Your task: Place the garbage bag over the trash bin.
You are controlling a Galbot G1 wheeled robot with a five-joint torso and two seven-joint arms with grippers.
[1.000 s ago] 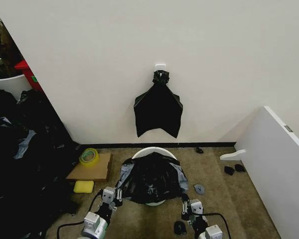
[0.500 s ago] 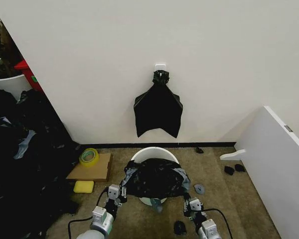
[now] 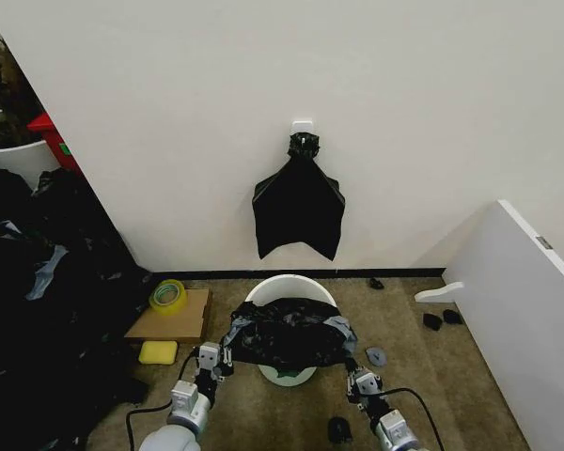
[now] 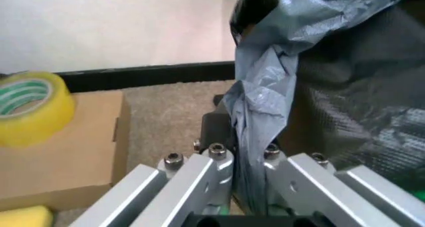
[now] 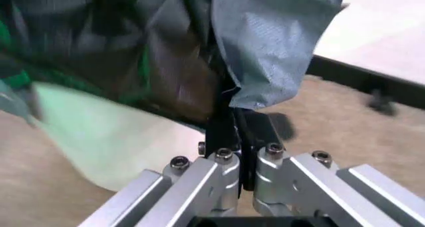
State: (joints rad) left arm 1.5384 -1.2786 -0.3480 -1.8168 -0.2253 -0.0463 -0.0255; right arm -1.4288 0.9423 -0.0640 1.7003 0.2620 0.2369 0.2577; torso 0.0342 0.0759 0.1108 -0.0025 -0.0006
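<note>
Head view: left pincer [image 3: 218,362] and right pincer [image 3: 352,372] each pinch garbage bag [image 3: 287,333], stretched between them over trash bin [image 3: 289,287].

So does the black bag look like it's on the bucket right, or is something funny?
It's not on right. The garbage bag is stretched between the left gripper and right gripper, lying bunched across the front of the trash bin. The back rim shows bare and white wall shows below, so it covers the bin only partly.

Silver aluminium fingers [image 4: 212,182] with 4 screws, seemingly black cables.
</note>
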